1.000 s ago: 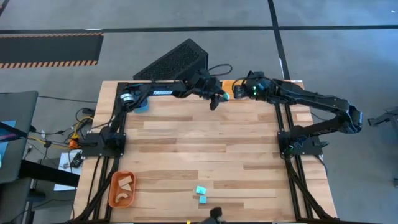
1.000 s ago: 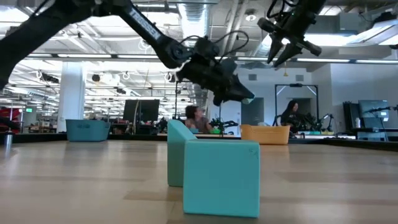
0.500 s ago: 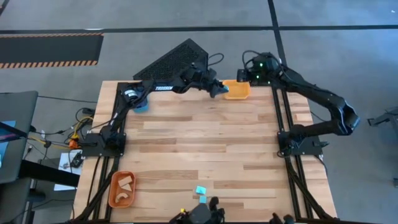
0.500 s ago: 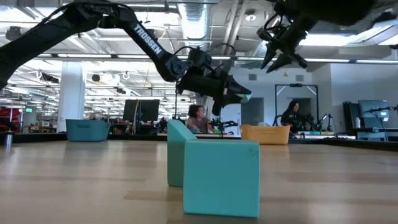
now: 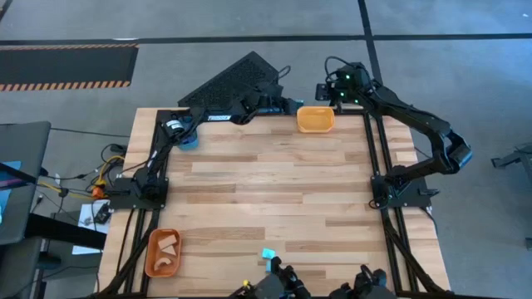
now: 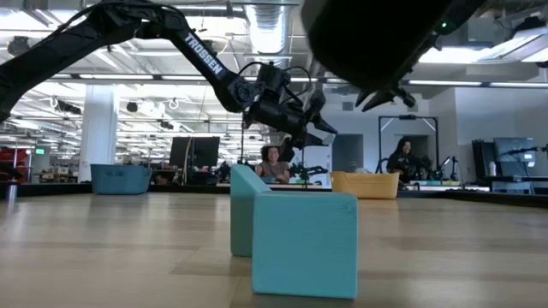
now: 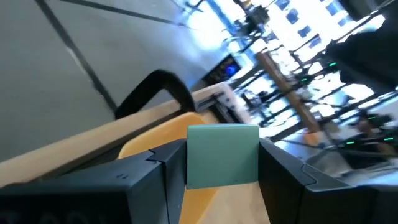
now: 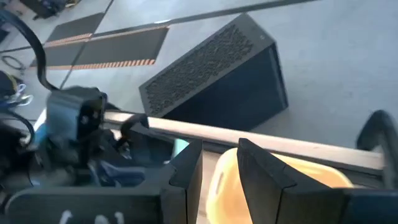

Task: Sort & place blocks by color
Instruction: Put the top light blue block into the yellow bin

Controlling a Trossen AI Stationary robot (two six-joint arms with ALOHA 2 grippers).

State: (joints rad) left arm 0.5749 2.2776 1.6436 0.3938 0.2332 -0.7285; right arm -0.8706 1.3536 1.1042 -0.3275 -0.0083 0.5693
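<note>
Left gripper point(image 7: 222, 171): the left wrist view shows a light cyan block point(image 7: 222, 155) clamped between its two dark fingers point(image 7: 152, 177), the block's flat face square to the camera and filling the gap from one finger to the other. In the high view this gripper point(image 5: 284, 105) sits at the far edge of the table point(image 5: 274, 183), just beside the yellow-orange tray point(image 5: 316, 120) on that tray's left side; in the low view it point(image 6: 318, 133) hangs well above the table surface. The held block is not resting in the tray; the tray's rim appears directly behind and below it in the left wrist view.

Right gripper point(image 8: 219, 163): its fingers stand a narrow gap apart with nothing visible between them, so it reads as open and empty. The same tray point(image 8: 292, 180) lies just beyond the fingertips. In the high view the gripper point(image 5: 326, 91) is beyond the far table edge, near the tray's far right corner.

Remaining blocks: two cyan blocks point(image 5: 268, 257) lie at the near edge of the table, well apart from both grippers. In the low view they point(image 6: 304, 244) stand close to the camera, one partly behind the other, apparently touching, though the contact cannot be confirmed. Pale tan blocks point(image 5: 169, 243) lie inside the orange tray point(image 5: 150, 257) at the near left corner. A teal tray point(image 5: 189, 141) stands at the far left, partly hidden by the left arm; its contents cannot be seen.
</note>
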